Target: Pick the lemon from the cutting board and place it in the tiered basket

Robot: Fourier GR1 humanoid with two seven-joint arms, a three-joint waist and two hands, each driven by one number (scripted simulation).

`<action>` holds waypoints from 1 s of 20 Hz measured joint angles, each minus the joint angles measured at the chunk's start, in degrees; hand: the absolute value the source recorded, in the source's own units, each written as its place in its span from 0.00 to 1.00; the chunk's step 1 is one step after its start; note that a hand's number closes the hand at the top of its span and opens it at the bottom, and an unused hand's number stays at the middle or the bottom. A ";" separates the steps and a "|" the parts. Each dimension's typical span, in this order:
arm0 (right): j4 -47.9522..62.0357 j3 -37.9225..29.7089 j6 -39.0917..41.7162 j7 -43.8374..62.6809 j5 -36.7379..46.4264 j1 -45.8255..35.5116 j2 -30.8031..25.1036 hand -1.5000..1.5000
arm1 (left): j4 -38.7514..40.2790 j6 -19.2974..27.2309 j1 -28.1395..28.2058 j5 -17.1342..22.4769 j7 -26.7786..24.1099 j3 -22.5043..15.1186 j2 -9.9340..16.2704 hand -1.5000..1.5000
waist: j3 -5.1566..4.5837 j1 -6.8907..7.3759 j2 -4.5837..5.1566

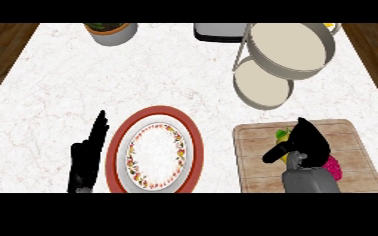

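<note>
R hand (306, 139) over lemon (281, 135) on cutting board (255, 155), fingers cover it, can't tell if gripped | L hand (87, 155) open, resting | risk: lemon rolls, or clips pink fruit (334, 168) | basket (286, 47) well apart

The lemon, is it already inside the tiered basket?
No. The lemon is still on the cutting board, mostly hidden under the right hand, and the tiered basket holds nothing visible.
</note>
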 measured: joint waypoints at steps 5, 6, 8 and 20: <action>0.48 -0.53 -0.66 -1.88 0.91 0.40 -0.23 1.00 | 0.31 -1.30 -0.06 -0.09 -0.07 1.25 0.30 0.50 | -0.11 -0.05 -0.21; 1.67 -0.74 -1.09 -2.34 1.05 -0.01 -0.27 1.00 | 0.22 -1.31 0.09 -0.39 -0.17 1.23 0.05 0.50 | -0.22 -0.08 -0.28; 3.03 -0.87 -1.95 -3.47 1.98 -0.19 -0.24 1.00 | -0.59 -1.28 0.15 -0.89 0.76 1.17 -0.38 0.50 | -0.43 -0.11 -0.42; 2.13 0.88 -0.19 -17.74 3.73 -0.14 -6.58 1.00 | 0.78 -2.06 -0.25 -2.14 0.03 2.51 -2.06 0.50 | -0.11 -0.31 -0.42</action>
